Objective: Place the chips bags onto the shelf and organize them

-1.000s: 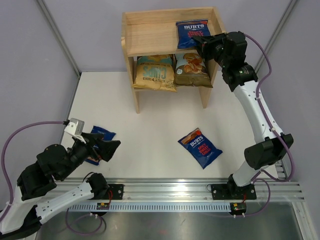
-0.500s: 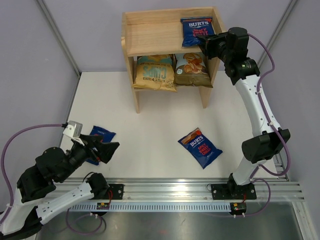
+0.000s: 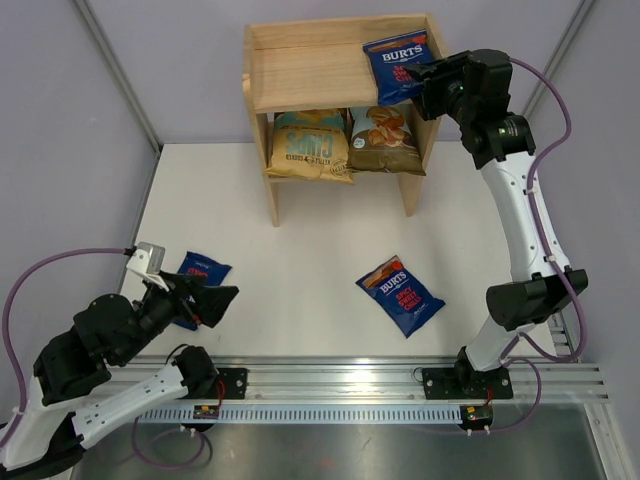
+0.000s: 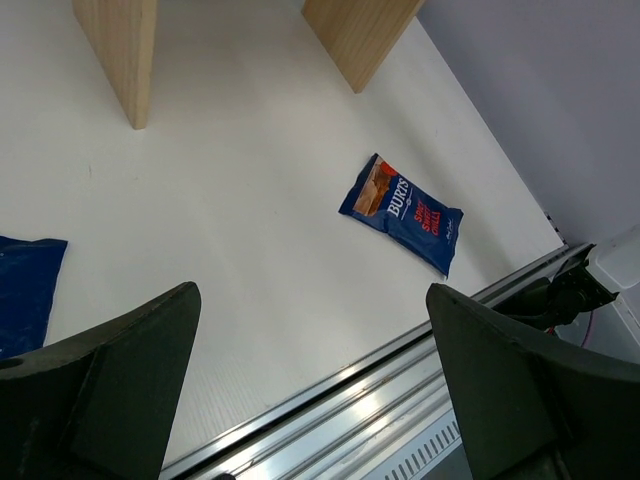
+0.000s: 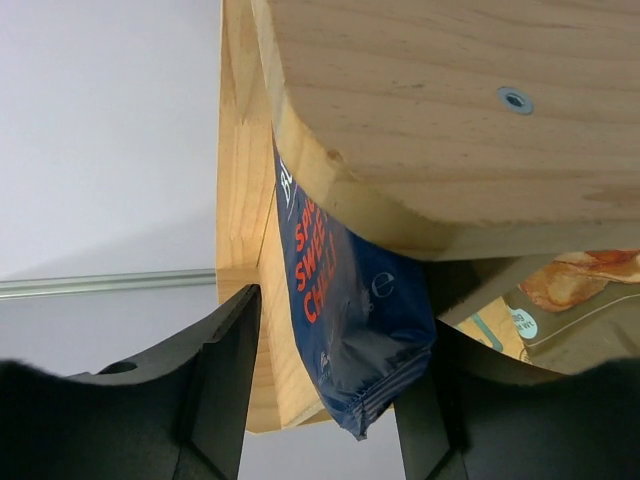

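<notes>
A dark-blue chips bag [image 3: 398, 62] stands tilted at the right end of the shelf's [image 3: 300, 70] top tier. My right gripper [image 3: 425, 88] is at the bag's lower end. In the right wrist view that bag [image 5: 350, 320] hangs between the jaws of my right gripper [image 5: 340, 335], which are open with a gap on the left side. The tan-and-teal bag [image 3: 310, 145] and the cassava bag [image 3: 385, 140] lean on the lower tier. Another blue bag [image 3: 400, 295] lies on the table. One more blue bag [image 3: 200, 272] lies partly under my open left gripper [image 3: 215, 300].
In the left wrist view, the shelf's legs [image 4: 120, 50] stand at the top and the table's blue bag [image 4: 402, 213] lies beyond the fingers. An aluminium rail [image 3: 400, 385] runs along the near table edge. Grey walls close in both sides.
My right gripper pushed the blue bag a little further right on the top tier, and its jaws have spread apart. The left arm barely shifted.
</notes>
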`<action>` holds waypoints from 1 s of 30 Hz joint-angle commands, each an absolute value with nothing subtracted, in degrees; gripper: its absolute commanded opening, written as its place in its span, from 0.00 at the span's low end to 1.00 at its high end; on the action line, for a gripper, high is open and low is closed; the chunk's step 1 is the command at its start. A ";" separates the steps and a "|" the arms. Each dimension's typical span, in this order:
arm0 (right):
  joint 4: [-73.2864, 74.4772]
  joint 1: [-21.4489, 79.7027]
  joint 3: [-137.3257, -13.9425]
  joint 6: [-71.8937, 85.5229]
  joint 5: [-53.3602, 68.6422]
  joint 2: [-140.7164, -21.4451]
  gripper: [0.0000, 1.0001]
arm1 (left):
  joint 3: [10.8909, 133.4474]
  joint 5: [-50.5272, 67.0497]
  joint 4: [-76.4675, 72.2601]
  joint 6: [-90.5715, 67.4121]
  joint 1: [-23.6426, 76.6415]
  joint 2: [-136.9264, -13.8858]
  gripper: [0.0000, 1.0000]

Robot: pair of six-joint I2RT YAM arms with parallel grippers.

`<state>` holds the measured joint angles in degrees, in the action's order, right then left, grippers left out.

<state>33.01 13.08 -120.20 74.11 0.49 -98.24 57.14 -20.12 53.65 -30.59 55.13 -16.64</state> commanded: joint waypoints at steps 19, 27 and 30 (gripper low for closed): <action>37.88 12.74 -119.27 76.72 2.02 -92.99 0.47 | 58.80 -16.17 50.54 -31.55 55.11 -21.71 0.99; 34.81 12.74 -114.97 83.22 2.64 -90.97 0.21 | 58.36 -15.03 49.84 -31.73 55.11 -22.06 0.99; 34.19 12.74 -114.44 85.34 1.41 -90.70 0.18 | 58.10 -14.94 49.57 -31.73 55.11 -22.06 0.99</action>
<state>37.17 12.99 -114.87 81.43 2.39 -92.99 57.78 -16.49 52.82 -31.59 55.13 -21.17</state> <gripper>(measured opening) 0.273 0.987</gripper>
